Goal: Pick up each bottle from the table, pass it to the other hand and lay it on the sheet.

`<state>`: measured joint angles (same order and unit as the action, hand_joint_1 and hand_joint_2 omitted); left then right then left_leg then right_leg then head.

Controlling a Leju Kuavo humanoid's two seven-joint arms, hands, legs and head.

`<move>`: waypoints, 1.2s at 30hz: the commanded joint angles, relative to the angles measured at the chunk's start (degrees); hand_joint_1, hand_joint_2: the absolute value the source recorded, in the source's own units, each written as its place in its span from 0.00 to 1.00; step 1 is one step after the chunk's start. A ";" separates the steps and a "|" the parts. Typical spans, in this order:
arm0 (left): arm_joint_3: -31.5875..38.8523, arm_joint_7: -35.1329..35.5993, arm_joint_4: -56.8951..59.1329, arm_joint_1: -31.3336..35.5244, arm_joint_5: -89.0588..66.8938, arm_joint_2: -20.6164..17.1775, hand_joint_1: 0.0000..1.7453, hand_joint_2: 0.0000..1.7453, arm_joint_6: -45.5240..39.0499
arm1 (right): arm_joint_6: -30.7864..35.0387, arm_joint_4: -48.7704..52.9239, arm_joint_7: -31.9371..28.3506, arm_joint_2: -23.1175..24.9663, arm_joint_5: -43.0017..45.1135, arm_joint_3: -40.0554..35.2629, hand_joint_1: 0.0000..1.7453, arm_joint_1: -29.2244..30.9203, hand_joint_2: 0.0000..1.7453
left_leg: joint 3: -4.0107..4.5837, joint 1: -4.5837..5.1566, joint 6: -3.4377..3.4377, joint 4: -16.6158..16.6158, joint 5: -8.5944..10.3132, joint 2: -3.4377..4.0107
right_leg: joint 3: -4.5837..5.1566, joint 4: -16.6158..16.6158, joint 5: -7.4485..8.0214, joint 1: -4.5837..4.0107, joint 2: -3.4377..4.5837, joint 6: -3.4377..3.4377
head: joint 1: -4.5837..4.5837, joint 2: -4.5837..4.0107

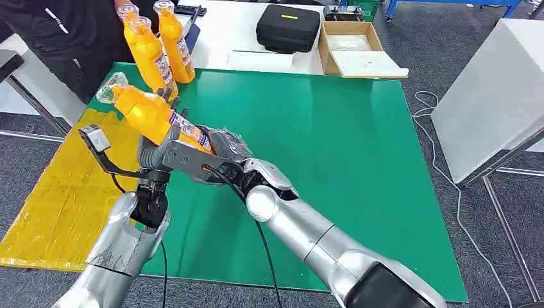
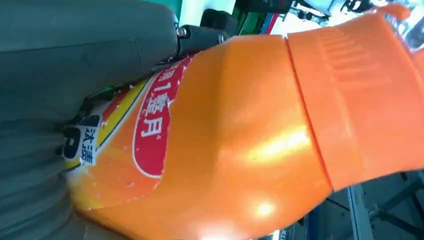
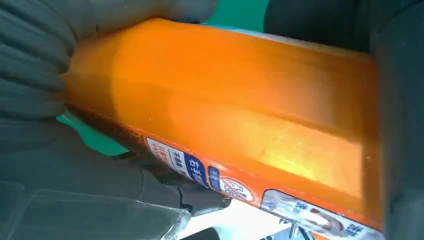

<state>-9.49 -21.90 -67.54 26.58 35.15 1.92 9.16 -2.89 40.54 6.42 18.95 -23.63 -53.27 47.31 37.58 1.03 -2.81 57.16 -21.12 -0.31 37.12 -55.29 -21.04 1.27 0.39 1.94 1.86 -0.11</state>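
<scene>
Head view: an orange bottle [image 1: 149, 112] is held tilted in the air above the left part of the green mat [image 1: 333, 147], its clear cap pointing up and away toward the far left corner. Both hands are on it at once. The left hand [image 1: 156, 154] grips the lower body from below, and the right hand [image 1: 221, 149] (wrapped in a clear plastic cover) closes on the base end just beside it, so the two hands touch or nearly touch around the label.

In the left wrist view the bottle [image 2: 240, 145] lies against the grey thumb [image 2: 85, 55], the red and yellow label facing the camera. In the right wrist view the grey fingers [image 3: 35, 60] curl over the orange body [image 3: 240, 115], with the printed label along its lower edge.

The yellow sheet [image 1: 58, 199] lies on the floor-side left of the mat, below and to the left of the held bottle. Three more orange bottles [image 1: 157, 45] stand upright together at the mat's far left corner, near a person in dark clothing [image 1: 70, 32]. A black case [image 1: 287, 27] and an open cardboard box [image 1: 356, 48] sit on the white table [image 1: 231, 32] beyond the mat.
</scene>
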 commanded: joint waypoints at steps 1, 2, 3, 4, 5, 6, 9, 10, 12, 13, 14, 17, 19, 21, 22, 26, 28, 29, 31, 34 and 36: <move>-0.37 1.32 0.49 4.68 -0.81 2.25 1.00 1.00 -0.18 | -1.04 -2.89 0.61 1.05 0.35 -6.76 1.00 0.79 1.00 | -0.41 -0.14 0.35 0.14 -0.24 -0.22 | -0.51 -0.11 -0.31 -0.14 -0.29 -0.22 | -0.02 0.00; -0.32 1.34 0.47 4.67 -0.81 2.27 1.00 1.00 -0.17 | -1.03 -2.93 0.63 1.05 0.36 -6.76 1.00 0.80 1.00 | -0.10 -0.09 0.16 0.03 -0.05 -0.14 | -0.18 0.00 -0.09 -0.09 -0.17 -0.10 | 0.00 0.00; -0.32 1.34 0.47 4.67 -0.81 2.27 1.00 1.00 -0.17 | -1.03 -2.93 0.63 1.05 0.36 -6.76 1.00 0.80 1.00 | -0.25 -0.12 0.25 0.09 -0.15 -0.18 | -0.34 -0.06 -0.20 -0.12 -0.23 -0.16 | 0.00 0.00; -0.32 1.34 0.47 4.67 -0.81 2.27 1.00 1.00 -0.17 | -1.03 -2.93 0.63 1.05 0.36 -6.76 1.00 0.80 1.00 | -0.22 -0.10 0.23 0.05 -0.11 -0.17 | -0.30 -0.02 -0.16 -0.10 -0.22 -0.14 | 0.00 0.00; -0.32 1.34 0.47 4.67 -0.81 2.27 1.00 1.00 -0.17 | -1.03 -2.93 0.63 1.05 0.36 -6.76 1.00 0.80 1.00 | -0.16 -0.11 0.19 0.04 -0.08 -0.15 | -0.24 0.00 -0.11 -0.11 -0.19 -0.12 | 0.00 0.00; -0.32 1.34 0.47 4.67 -0.81 2.27 1.00 1.00 -0.17 | -1.03 -2.93 0.63 1.05 0.36 -6.76 1.00 0.80 1.00 | -0.12 -0.09 0.16 0.02 -0.05 -0.14 | -0.18 0.01 -0.08 -0.09 -0.17 -0.10 | 0.00 0.00; -0.07 1.44 0.35 4.56 -0.86 2.46 1.00 1.00 -0.11 | -0.91 -3.54 0.67 1.05 0.32 -6.53 0.98 0.88 1.00 | -0.11 -0.07 0.15 0.01 -0.04 -0.13 | -0.17 0.01 -0.08 -0.08 -0.17 -0.09 | 0.02 0.00; 0.00 1.51 0.40 4.59 -0.81 2.49 1.00 1.00 0.06 | -0.97 -3.77 0.67 1.05 0.28 -6.46 0.99 0.91 1.00 | -0.27 -0.13 0.25 0.06 -0.13 -0.21 | -0.36 -0.02 -0.19 -0.13 -0.26 -0.15 | -0.02 0.00; 0.38 1.69 0.72 4.66 -0.57 2.55 1.00 1.00 0.44 | -1.14 -4.13 0.61 1.05 0.14 -6.41 0.99 0.97 1.00 | -0.10 -0.09 0.14 0.02 -0.04 -0.13 | -0.16 0.02 -0.07 -0.09 -0.17 -0.09 | -0.02 0.00; 0.39 1.70 0.75 4.62 -0.57 2.51 1.00 1.00 0.48 | -1.13 -4.18 0.61 1.05 0.14 -6.40 1.00 0.91 1.00 | -0.45 -0.16 0.35 0.14 -0.25 -0.23 | -0.56 -0.09 -0.31 -0.16 -0.31 -0.22 | 0.00 0.00; 0.54 1.72 0.90 4.66 -0.48 2.42 1.00 1.00 0.63 | -1.12 -4.34 0.57 1.05 0.09 -6.34 1.00 0.91 1.00 | -0.17 -0.11 0.18 0.04 -0.08 -0.15 | -0.25 0.01 -0.11 -0.11 -0.19 -0.11 | 0.00 0.00; 1.27 1.54 1.23 4.74 -0.25 1.73 1.00 1.00 0.96 | -1.22 -5.08 0.45 1.05 -0.02 -6.11 1.00 0.96 1.00 | -0.34 -0.13 0.27 0.06 -0.16 -0.17 | -0.42 -0.02 -0.21 -0.13 -0.23 -0.17 | -0.02 0.00; 1.63 1.40 1.34 4.50 -0.03 1.27 1.00 1.00 1.28 | -1.26 -5.43 0.40 1.05 -0.04 -5.97 1.00 0.99 1.00 | -0.17 -0.10 0.18 0.02 -0.07 -0.11 | -0.23 0.02 -0.09 -0.10 -0.15 -0.11 | 0.00 0.00; 2.21 1.11 1.47 4.13 0.31 0.77 1.00 1.00 1.79 | -0.78 -6.70 -0.13 1.05 -0.30 -5.06 1.00 1.27 1.00 | -0.21 -0.10 0.20 0.02 -0.09 -0.13 | -0.28 0.00 -0.12 -0.10 -0.17 -0.13 | 0.00 0.00; 2.36 1.02 1.49 4.02 0.37 0.59 1.00 1.00 1.92 | -0.42 -7.12 -0.39 1.05 -0.52 -4.62 0.98 1.40 1.00 | -0.36 -0.14 0.28 0.05 -0.17 -0.14 | -0.44 -0.01 -0.20 -0.14 -0.20 -0.18 | 0.00 0.00; 3.91 0.48 1.37 3.07 0.16 0.17 1.00 1.00 2.96 | 0.73 -7.41 -4.67 0.96 -4.93 2.59 0.00 1.10 0.00 | -0.21 -0.09 0.19 0.00 -0.07 -0.11 | -0.27 0.03 -0.10 -0.09 -0.15 -0.12 | 0.00 0.00; 4.79 0.37 1.73 2.76 0.07 -0.38 1.00 1.00 3.27 | 1.46 -3.59 -5.66 -0.07 -7.35 8.87 0.00 -0.40 0.00 | -0.28 -0.11 0.23 0.03 -0.12 -0.11 | -0.35 0.01 -0.14 -0.11 -0.17 -0.15 | -0.02 0.00; 5.09 0.36 1.90 2.70 0.02 -0.48 1.00 1.00 3.66 | 0.44 -2.46 -5.56 -0.39 -8.50 10.15 0.00 -0.74 0.00 | -0.22 -0.09 0.19 0.01 -0.08 -0.12 | -0.28 0.01 -0.11 -0.09 -0.16 -0.12 | 0.00 0.00; 5.09 0.36 1.90 2.70 0.02 -0.48 1.00 1.00 3.66 | 0.44 -2.46 -5.56 -0.39 -8.50 10.15 0.00 -0.74 0.00 | -0.33 -0.12 0.27 0.06 -0.15 -0.13 | -0.41 -0.02 -0.18 -0.12 -0.19 -0.16 | -0.02 0.00; 6.79 0.02 1.93 1.62 -0.86 -1.46 1.00 1.00 3.82 | 3.32 5.44 -6.43 -2.80 -10.91 17.11 0.00 -4.18 0.00 | -0.11 -0.07 0.14 0.00 -0.04 -0.08 | -0.17 0.03 -0.05 -0.06 -0.11 -0.08 | -0.02 0.00; 8.89 -0.58 3.26 1.16 -1.97 -2.95 1.00 1.00 4.78 | 2.58 11.64 -5.92 -6.65 -12.94 19.78 0.00 -7.04 0.00 | -0.46 -0.13 0.31 0.04 -0.20 -0.10 | -0.55 0.02 -0.21 -0.13 -0.16 -0.19 | 0.00 0.00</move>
<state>-5.40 -21.73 -68.39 26.66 35.08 1.99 12.63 -1.11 38.91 0.74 19.12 -32.85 -45.79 45.62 37.59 1.02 -2.81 57.15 -21.12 -0.32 37.10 -55.29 -21.04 1.27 0.39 1.94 1.86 -0.11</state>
